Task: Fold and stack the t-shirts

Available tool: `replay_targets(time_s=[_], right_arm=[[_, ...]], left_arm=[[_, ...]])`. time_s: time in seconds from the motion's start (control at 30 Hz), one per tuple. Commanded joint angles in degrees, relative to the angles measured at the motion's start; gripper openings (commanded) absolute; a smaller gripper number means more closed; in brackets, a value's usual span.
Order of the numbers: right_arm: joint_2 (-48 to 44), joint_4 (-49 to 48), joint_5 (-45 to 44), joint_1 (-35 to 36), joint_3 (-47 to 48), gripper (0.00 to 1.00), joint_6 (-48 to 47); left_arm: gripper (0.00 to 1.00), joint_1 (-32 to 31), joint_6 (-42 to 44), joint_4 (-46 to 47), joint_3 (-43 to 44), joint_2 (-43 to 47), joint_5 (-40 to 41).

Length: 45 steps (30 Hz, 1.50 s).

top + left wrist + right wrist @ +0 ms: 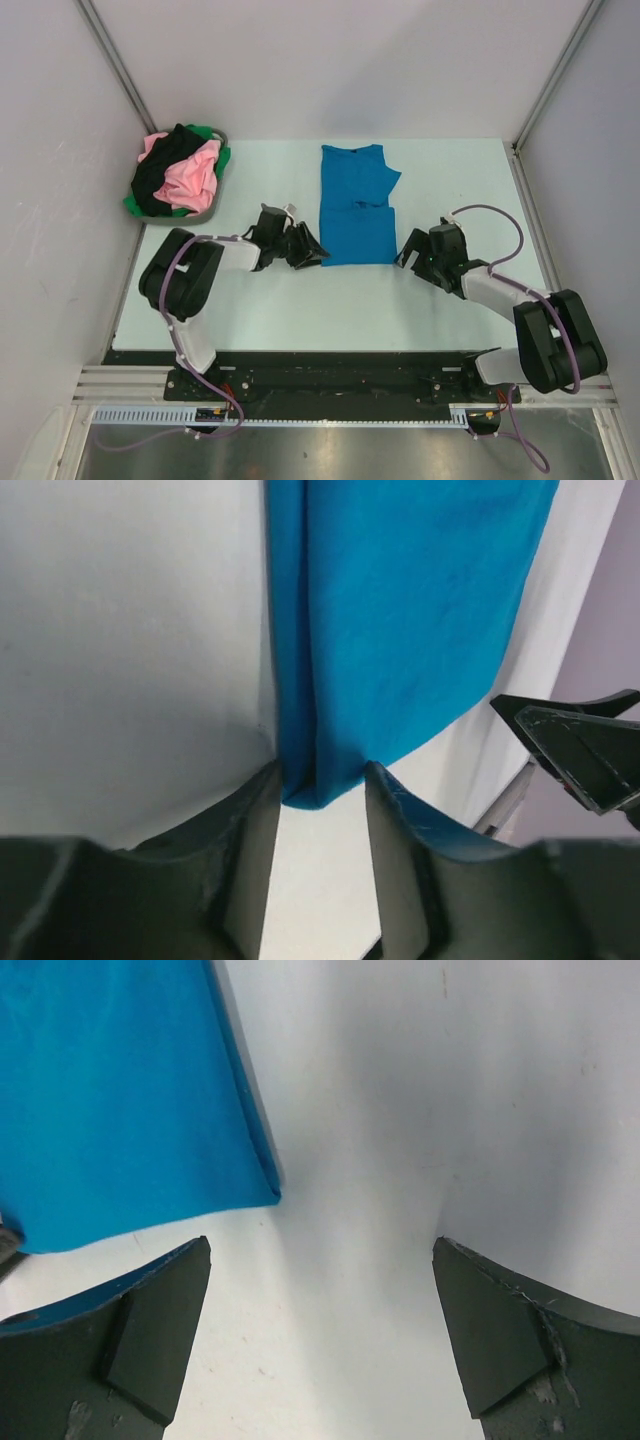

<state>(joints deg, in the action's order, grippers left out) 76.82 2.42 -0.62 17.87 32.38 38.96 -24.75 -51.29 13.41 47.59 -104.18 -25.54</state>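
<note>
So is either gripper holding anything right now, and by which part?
Right gripper is open, holding nothing. Left gripper straddles the blue shirt's near left corner; whether it grips yet cannot be told.

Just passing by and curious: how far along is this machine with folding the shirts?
The blue t-shirt already looks folded into a narrow strip. In hand: the left fingers straddle its near corner, not yet clamped; the right fingers stand open by the other corner. Left: finishing that fold, then the pink, black and green shirts heaped in the basket. Nothing is stacked yet.
</note>
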Motion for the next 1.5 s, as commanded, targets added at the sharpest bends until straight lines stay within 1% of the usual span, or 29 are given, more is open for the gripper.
replay_targets(time_s=[0.0, 0.03, 0.2, 0.23, 0.37, 0.4, 0.43, 0.47, 0.57, 0.67, 0.7, 0.77, 0.8, 0.87, 0.9, 0.97, 1.0, 1.13, 1.23, 1.27, 1.33, 1.4, 1.47], right_arm=[[3.41, -5.83, 2.01, -0.29, -0.92, 0.98, 0.41], [4.12, -6.45, 2.55, -0.29, -0.92, 0.98, 0.5], [9.3, -10.75, 5.27, -0.03, -0.92, 0.97, 2.52], [9.93, -11.37, 5.46, -0.03, -0.92, 0.97, 2.7], [13.09, -14.19, 7.03, 0.24, -1.0, 0.97, 4.28], [13.62, -15.32, 8.0, 0.24, -0.92, 0.96, 4.46], [14.84, -15.86, 8.44, 0.41, -1.0, 0.96, 5.42], [15.38, -16.38, 8.97, 0.5, -0.92, 0.96, 5.69], [16.69, -17.18, 9.67, 1.29, -1.0, 0.93, 6.21], [16.7, -16.04, 9.59, 2.08, -1.0, 0.86, 5.78], [16.53, -15.43, 9.41, 2.26, -1.09, 0.78, 5.6], [16.0, -14.99, 9.15, 2.78, -1.53, 0.7, 5.51], [15.82, -14.64, 8.8, 2.87, -1.71, 0.61, 5.43], [15.91, -14.46, 8.45, 3.05, -2.14, 0.51, 5.6], [16.17, -14.63, 8.36, 3.14, -2.23, 0.36, 5.77], [16.7, -14.63, 8.1, 3.14, -2.41, 0.14, 6.21], [17.4, -14.54, 7.92, 3.14, -2.41, 0.0, 6.48], [17.58, -14.37, 7.13, 3.84, -2.94, 0.0, 6.65], [15.56, -14.11, 6.43, 4.89, -4.69, 0.0, 6.74], [14.86, -13.93, 6.25, 5.85, -6.0, 0.0, 6.83], [11.36, -13.14, 5.81, 7.17, -7.59, 0.0, 7.18], [8.36, -10.77, 3.62, 10.16, -9.7, 0.0, 7.71], [3.1, -8.32, 1.43, 12.71, -11.28, 0.0, 9.11]], left_arm=[[0.38, -0.74, 0.49, -1.63, -1.45, -3.22, 1.11], [0.34, -0.74, 0.4, -1.37, -1.45, -3.4, 1.02], [0.34, -0.82, -0.3, 0.3, -1.36, -5.94, 0.58], [0.33, -0.82, -0.39, 0.74, -1.36, -6.38, 0.58], [0.22, -0.82, -1.44, 3.46, -2.24, -7.61, 0.14], [0.16, -0.82, -1.62, 3.81, -2.5, -7.88, 0.14], [0.06, -0.82, -1.97, 3.9, -2.51, -8.14, 0.14], [0.04, -0.82, -2.06, 4.25, -2.59, -8.32, -0.03], [0.02, -0.82, -2.06, 4.34, -2.94, -7.8, -0.39], [0.02, -0.74, -1.8, 3.99, -3.3, -6.83, -0.3], [0.02, -0.74, -1.71, 3.73, -3.21, -6.74, -0.39], [0.03, -0.74, -1.8, 3.82, -3.38, -6.13, -0.56], [0.03, -0.74, -1.89, 3.9, -3.65, -6.03, -0.65], [0.03, -0.74, -2.15, 4.34, -4.0, -5.77, -0.83], [0.03, -0.74, -2.24, 4.78, -4.52, -5.6, -1.0], [0.03, -0.74, -2.5, 5.48, -5.14, -5.33, -1.18], [0.03, -0.74, -2.68, 5.75, -6.01, -4.81, -1.35], [0.02, -0.82, -2.85, 7.94, -9.62, -2.97, -1.44], [0.02, -1.26, -3.12, 9.53, -13.92, 0.11, -1.53], [0.02, -1.44, -3.47, 9.97, -16.54, 0.99, -1.36], [0.02, -2.14, -3.82, 11.2, -19.28, 4.14, -0.83], [0.02, -2.67, -4.43, 12.51, -23.15, 6.35, -0.39], [0.02, -3.81, -5.4, 13.13, -26.57, 9.25, -0.04]])
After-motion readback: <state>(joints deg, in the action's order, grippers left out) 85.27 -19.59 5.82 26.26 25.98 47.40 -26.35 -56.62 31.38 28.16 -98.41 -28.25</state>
